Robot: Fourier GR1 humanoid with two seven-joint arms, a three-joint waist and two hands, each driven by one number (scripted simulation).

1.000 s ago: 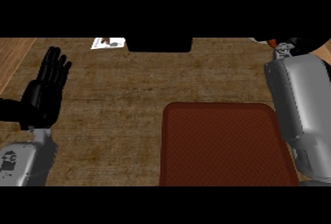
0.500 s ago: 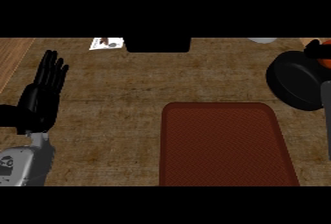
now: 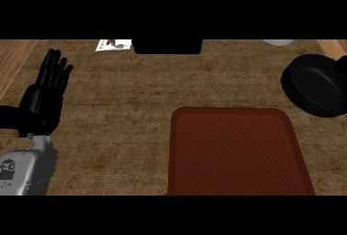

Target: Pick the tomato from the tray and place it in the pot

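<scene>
A red-brown tray (image 3: 237,151) lies on the counter at the centre right, and nothing shows on it. At the right edge stands a black round pot (image 3: 313,85), partly cut off by the view's border. No tomato shows anywhere. My left hand (image 3: 44,98) rests open at the left side, fingers straight and pointing up, holding nothing. Only a bit of my right hand shows, at the right edge.
A black block (image 3: 169,46) sits at the counter's far edge, with a small white card (image 3: 112,44) to its left. A white object (image 3: 278,42) peeks in at the top right. Wooden strips border the counter at the far left and far right.
My right forearm, which covered the right side a second ago, has left the view to the right. The black pot is now uncovered. The left hand has stayed in place.
</scene>
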